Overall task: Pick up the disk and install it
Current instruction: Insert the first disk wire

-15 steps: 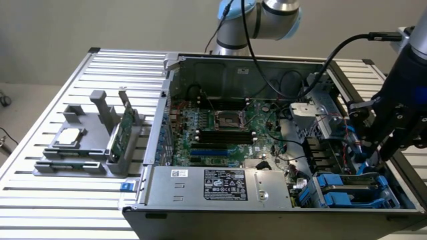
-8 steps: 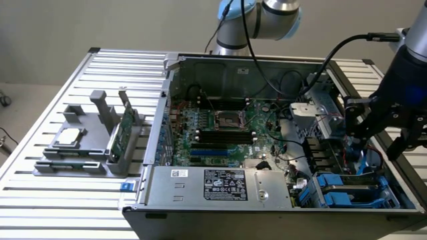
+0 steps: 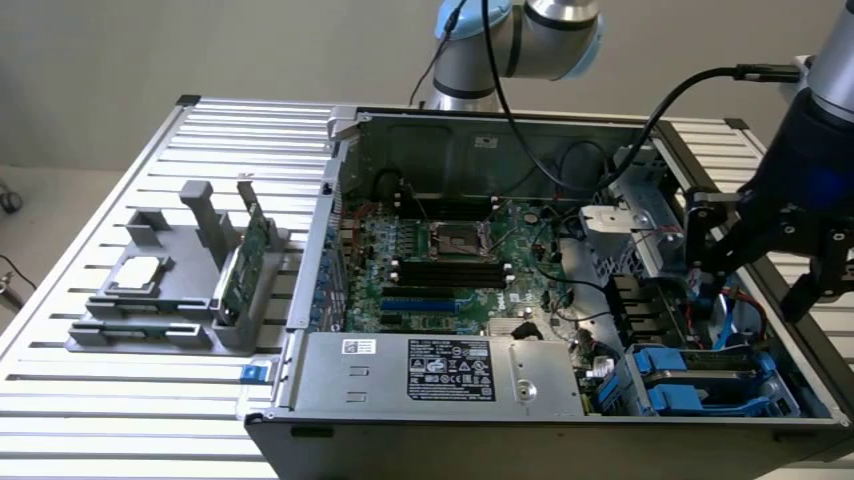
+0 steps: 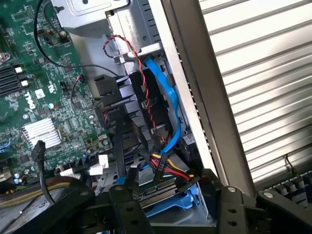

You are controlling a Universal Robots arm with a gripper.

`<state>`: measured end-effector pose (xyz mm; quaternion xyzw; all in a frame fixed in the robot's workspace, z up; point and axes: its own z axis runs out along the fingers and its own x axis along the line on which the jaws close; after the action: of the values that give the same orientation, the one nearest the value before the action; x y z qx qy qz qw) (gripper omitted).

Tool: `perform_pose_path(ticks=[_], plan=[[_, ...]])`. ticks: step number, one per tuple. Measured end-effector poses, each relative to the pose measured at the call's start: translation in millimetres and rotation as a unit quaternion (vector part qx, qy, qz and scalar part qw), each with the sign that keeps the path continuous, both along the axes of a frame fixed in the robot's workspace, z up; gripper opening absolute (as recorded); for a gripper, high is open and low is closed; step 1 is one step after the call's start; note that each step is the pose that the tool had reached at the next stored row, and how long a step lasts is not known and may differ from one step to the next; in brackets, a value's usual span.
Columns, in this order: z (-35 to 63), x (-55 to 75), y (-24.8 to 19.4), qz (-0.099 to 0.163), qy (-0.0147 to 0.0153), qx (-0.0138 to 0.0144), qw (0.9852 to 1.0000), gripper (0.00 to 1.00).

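The disk (image 3: 714, 378), a grey drive in a blue plastic carrier, lies in the drive bay at the near corner of the open computer case, on the exterior view's right. My gripper (image 3: 751, 298) hangs just above that bay, its two dark fingers spread wide with nothing between them, so it is open. In the wrist view the disk (image 4: 168, 202) sits in the bay below the gripper (image 4: 178, 217), with red, yellow and black wires running to its end. The black fingers (image 4: 127, 212) stand on either side of it, apart from it.
A grey fixture (image 3: 147, 320) on the exterior view's left holds a small silver chip (image 3: 140, 272) and an upright green circuit card (image 3: 240, 265). Inside the case are the motherboard (image 3: 441, 255), the power supply (image 3: 434, 370) and blue cables (image 4: 163, 92). The case wall (image 4: 195, 97) runs beside the bay.
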<state>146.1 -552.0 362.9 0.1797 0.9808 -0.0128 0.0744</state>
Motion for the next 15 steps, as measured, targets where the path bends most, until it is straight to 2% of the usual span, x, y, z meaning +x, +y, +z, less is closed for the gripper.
perform_pose_path(ticks=[3, 9, 15], plan=[[1.3, -3.0, -1.8, 0.000, 0.0001, 0.0001, 1.0000, 0.63], [2.1, -4.0, -14.8, -0.005, 0.0012, 0.0001, 1.0000, 0.63], [2.3, -4.0, -21.5, -0.018, 0.0014, 0.0017, 0.9998, 0.63]])
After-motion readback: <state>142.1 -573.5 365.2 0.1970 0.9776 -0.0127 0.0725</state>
